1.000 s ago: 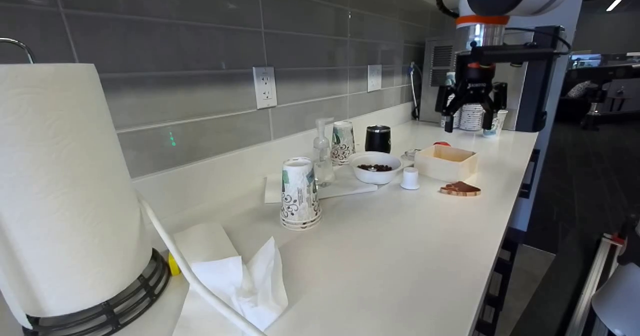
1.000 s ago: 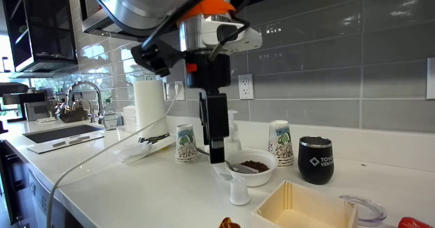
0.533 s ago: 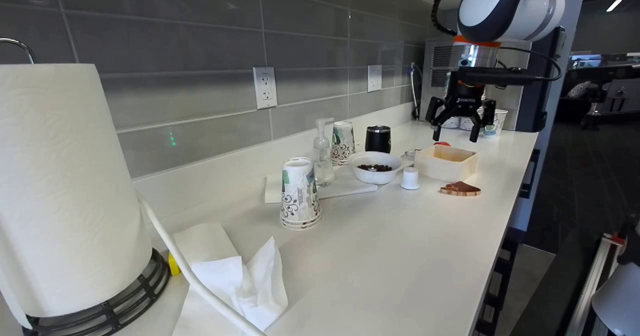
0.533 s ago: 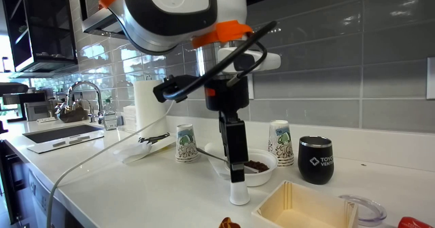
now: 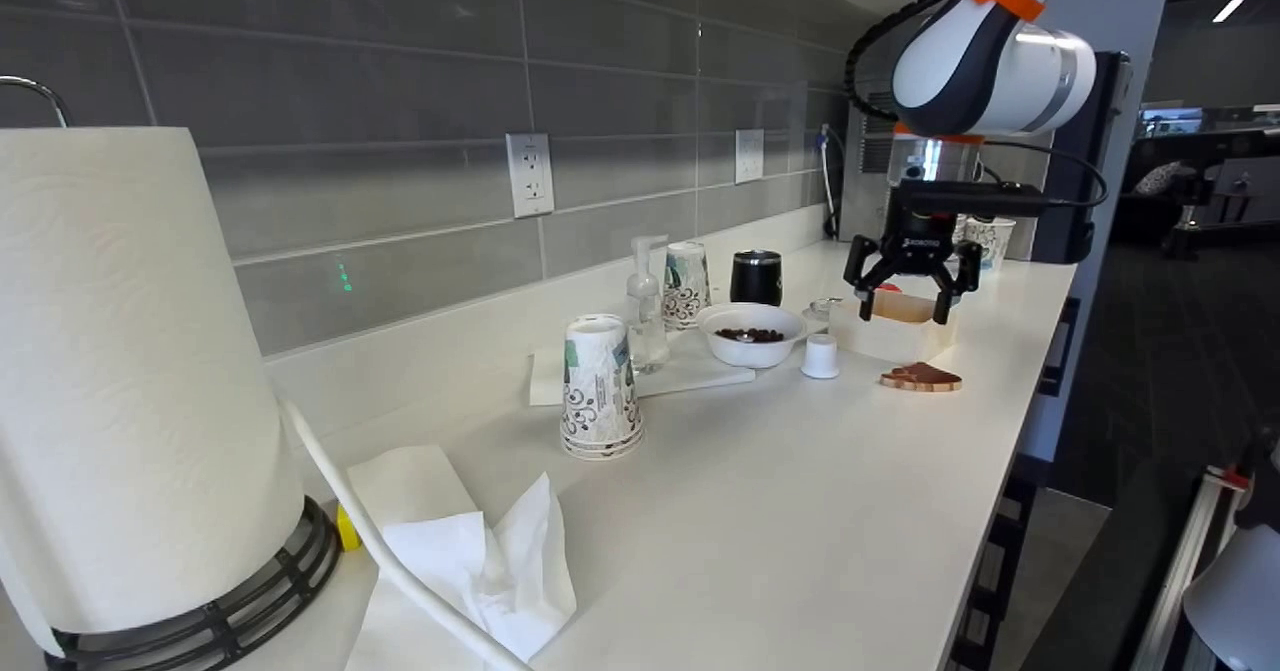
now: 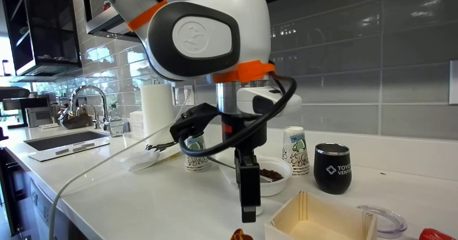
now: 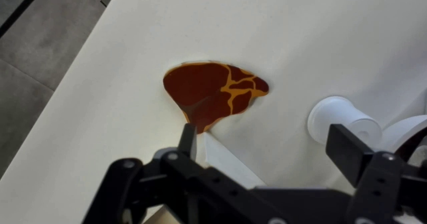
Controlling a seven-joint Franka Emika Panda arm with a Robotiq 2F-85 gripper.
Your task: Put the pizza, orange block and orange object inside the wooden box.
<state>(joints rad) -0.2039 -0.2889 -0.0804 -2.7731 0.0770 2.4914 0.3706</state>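
1. Claw (image 5: 904,313): jaws standing apart, holding nothing; hangs above the counter (image 5: 780,491).
2. Steak-shaped piece (image 5: 920,379): flat on the counter, near side in an exterior view.
3. Wooden box (image 5: 885,341): just beyond the piece, same view.
4. White cup (image 5: 820,357): left of the piece.
5. Step, as judged: approach to the piece, not yet gripped. Next move: shift nearer over it, lower, close on it.
6. Change: claw lower than in the earlier frame; piece and box unmoved.

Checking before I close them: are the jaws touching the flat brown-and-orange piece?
Apart. In an exterior view the open jaws hang above the flat brown-and-orange piece, with the wooden box showing in the gap.
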